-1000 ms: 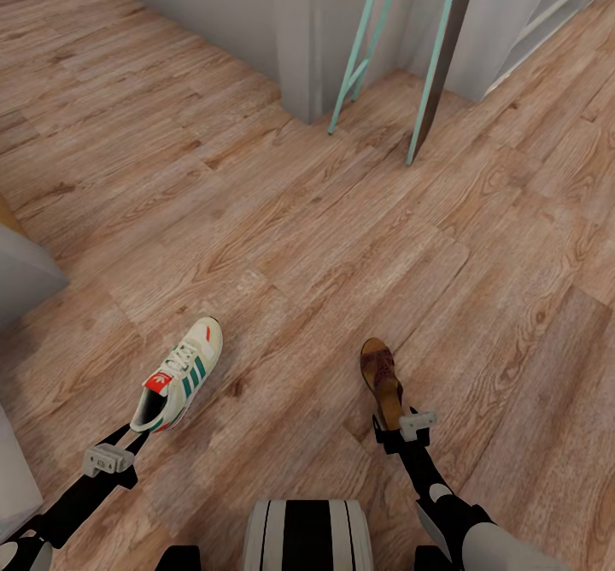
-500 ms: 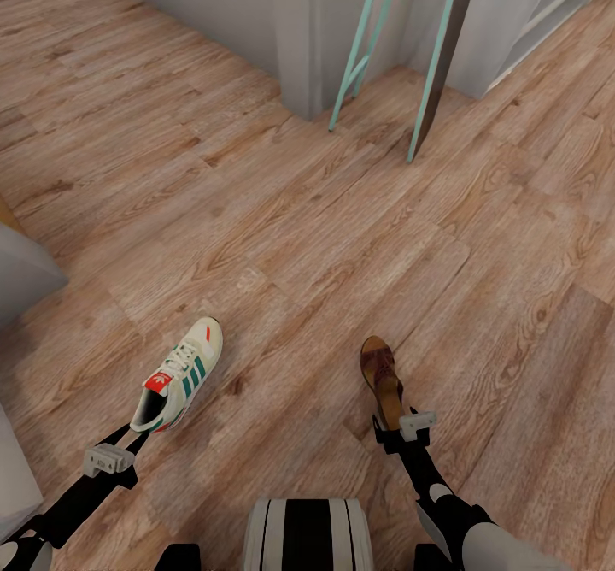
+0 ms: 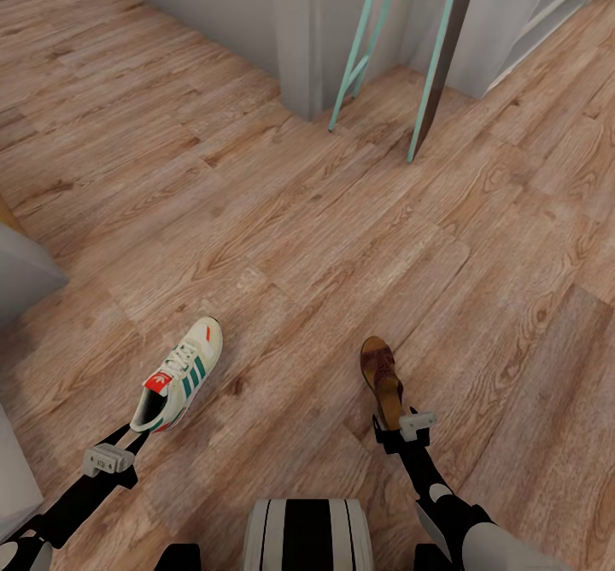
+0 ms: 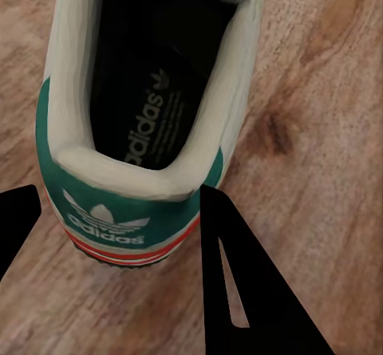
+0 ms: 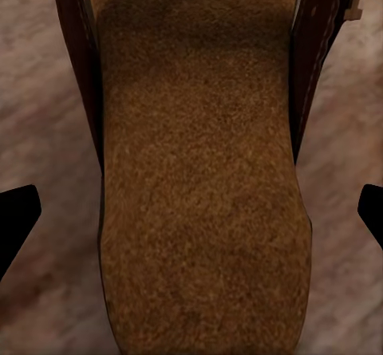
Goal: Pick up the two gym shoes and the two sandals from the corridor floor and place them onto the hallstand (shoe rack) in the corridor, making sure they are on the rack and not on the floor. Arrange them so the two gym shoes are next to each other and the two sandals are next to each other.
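At the far left edge a pale grey block [image 3: 26, 273] juts in over the wood-plank floor [image 3: 282, 238]. Just right of it and nearer to me, 1 gym shoe [image 3: 178, 373] sits on the planks, toe pointing away and slightly right, green stripes on its side and a red patch on the tongue. The left gripper [image 3: 137, 439] is down at its heel. From the wrist camera the shoe [image 4: 152, 108] shows its dark lining and green heel tab, with 1 black finger [image 4: 239, 283] against the heel's side and the other finger [image 4: 16, 227] standing off at the opposite side — the jaws are spread around the heel, and I cannot tell if they actually pinch it.

In the near middle, the robot's striped trunk [image 3: 307, 532] pokes into view.

To the right, 1 brown sandal [image 3: 382, 379] lies on the floor, toe away, well apart from the shoe. The right gripper [image 3: 395, 431] sits at its heel end. Up close the sandal [image 5: 199, 179] runs between 2 black fingertips [image 5: 16, 219] set wide at either side — spread open, clear of the sole.

Far off, 3 teal ladder legs [image 3: 427, 84] stand on the floor beside a grey wall corner [image 3: 299, 32].
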